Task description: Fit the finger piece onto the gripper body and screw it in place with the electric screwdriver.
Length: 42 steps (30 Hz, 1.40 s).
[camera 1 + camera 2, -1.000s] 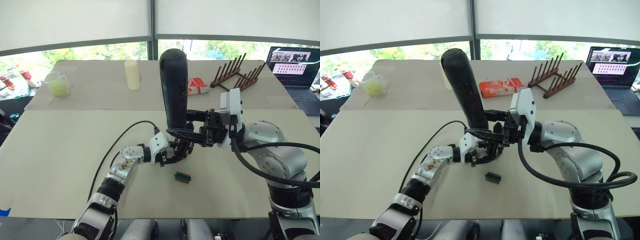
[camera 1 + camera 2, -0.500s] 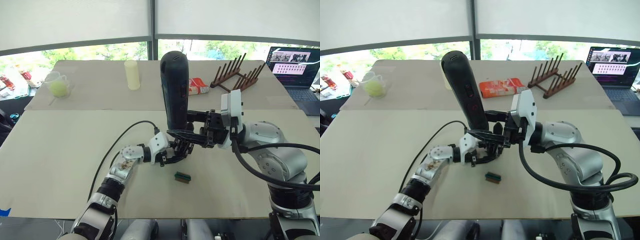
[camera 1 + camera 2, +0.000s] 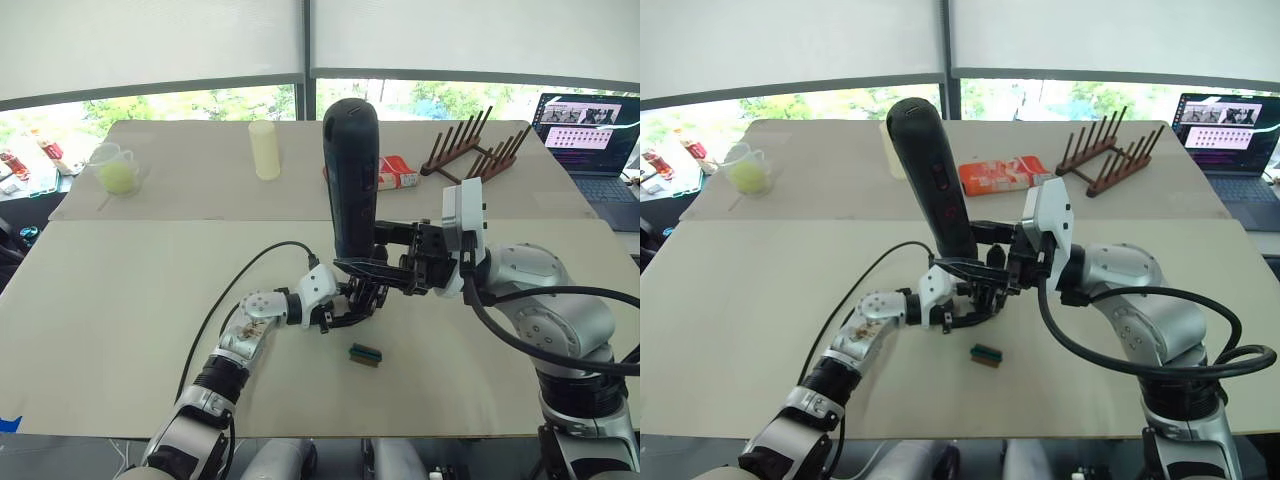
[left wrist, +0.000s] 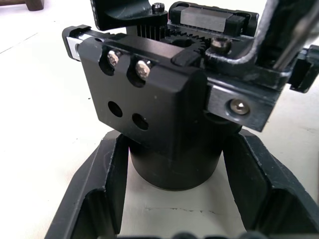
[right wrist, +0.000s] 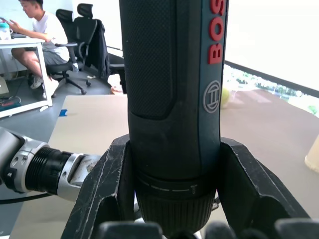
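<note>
Two sets of fingers clamp the gripper body [image 4: 164, 99] and electric screwdriver [image 3: 349, 175] over a beige table [image 3: 120, 300].

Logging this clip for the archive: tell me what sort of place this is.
Probably an office or robotics lab. A wide beige table stands before big windows with lowered white blinds, an open laptop sits at its far corner, and the right wrist view shows a person seated at a desk among black office chairs.

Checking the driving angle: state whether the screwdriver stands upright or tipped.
Roughly upright: the electric screwdriver rises from the right tool, bit end down.
</note>
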### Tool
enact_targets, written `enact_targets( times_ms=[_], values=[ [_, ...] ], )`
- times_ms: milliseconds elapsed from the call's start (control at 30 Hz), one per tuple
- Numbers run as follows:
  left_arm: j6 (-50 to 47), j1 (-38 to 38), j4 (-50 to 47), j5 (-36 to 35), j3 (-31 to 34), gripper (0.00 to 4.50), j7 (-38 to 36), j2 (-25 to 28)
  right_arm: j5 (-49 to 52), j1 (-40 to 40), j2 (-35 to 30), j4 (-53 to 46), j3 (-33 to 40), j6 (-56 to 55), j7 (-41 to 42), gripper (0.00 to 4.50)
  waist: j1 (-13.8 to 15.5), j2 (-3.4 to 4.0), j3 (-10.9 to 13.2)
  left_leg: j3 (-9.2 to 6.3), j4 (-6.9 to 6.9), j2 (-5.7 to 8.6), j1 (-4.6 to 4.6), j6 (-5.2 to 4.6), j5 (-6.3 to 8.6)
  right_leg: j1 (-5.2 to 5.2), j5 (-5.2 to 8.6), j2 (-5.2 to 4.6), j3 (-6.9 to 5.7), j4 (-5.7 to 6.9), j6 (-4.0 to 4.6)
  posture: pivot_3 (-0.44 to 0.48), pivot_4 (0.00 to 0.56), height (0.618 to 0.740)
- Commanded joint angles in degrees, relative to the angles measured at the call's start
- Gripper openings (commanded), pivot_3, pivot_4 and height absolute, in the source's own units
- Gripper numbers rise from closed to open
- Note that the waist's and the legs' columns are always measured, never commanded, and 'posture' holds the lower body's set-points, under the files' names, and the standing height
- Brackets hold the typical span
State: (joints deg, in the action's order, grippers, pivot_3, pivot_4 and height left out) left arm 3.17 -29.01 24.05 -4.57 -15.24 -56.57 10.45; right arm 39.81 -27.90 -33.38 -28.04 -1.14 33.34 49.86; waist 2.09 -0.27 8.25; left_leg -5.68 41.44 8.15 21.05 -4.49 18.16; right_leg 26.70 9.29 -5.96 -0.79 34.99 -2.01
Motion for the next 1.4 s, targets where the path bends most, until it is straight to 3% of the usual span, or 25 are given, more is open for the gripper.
enact_targets(
  times_ms=[33, 567, 833, 1400],
  values=[
    [0.2, -0.5, -1.2, -0.4, -0.1, 2.28, 0.2, -0.3, 1.8, -0.3, -0.3, -1.5, 1.2, 0.2, 0.2, 1.9, 0.0, 0.0, 0.0, 0.0, 0.0, 0.0, 0.0, 0.0, 0.0, 0.0, 0.0, 0.0, 0.0, 0.0, 0.0, 0.0, 0.15, 0.74],
    [0.1, -1.3, -0.3, -0.3, 0.2, 2.28, 0.4, -0.2, -0.2, 2.2, 1.5, 4.1, 1.3, -2.5, 0.5, 1.9, 0.0, 0.0, 0.0, 0.0, 0.0, 0.0, -0.03, 0.0, 0.0, -0.04, 0.0, 0.0, 0.01, 0.0, 0.0, 0.0, 0.15, 0.74],
    [-0.2, -3.0, 0.8, -0.5, 0.7, 2.28, -0.1, 0.5, -3.3, 3.6, 3.3, 10.2, -0.6, -8.0, 4.4, 1.9, 0.0, 0.0, 0.0, 0.01, -0.44, -0.02, -0.74, -0.01, 0.01, -0.54, 0.02, 0.26, 0.09, -0.13, -0.02, 0.0, 0.15, 0.74],
    [-0.2, -3.1, 0.6, -0.4, 0.8, 2.28, -0.3, 1.6, -4.7, 4.6, -1.9, 11.6, -4.9, -4.3, 8.9, 1.9, 0.0, 0.01, 0.0, 0.03, -0.49, -0.09, -0.82, 0.01, 0.01, -0.57, 0.02, 0.31, 0.12, -0.1, -0.02, 0.0, 0.15, 0.74]
  ],
)
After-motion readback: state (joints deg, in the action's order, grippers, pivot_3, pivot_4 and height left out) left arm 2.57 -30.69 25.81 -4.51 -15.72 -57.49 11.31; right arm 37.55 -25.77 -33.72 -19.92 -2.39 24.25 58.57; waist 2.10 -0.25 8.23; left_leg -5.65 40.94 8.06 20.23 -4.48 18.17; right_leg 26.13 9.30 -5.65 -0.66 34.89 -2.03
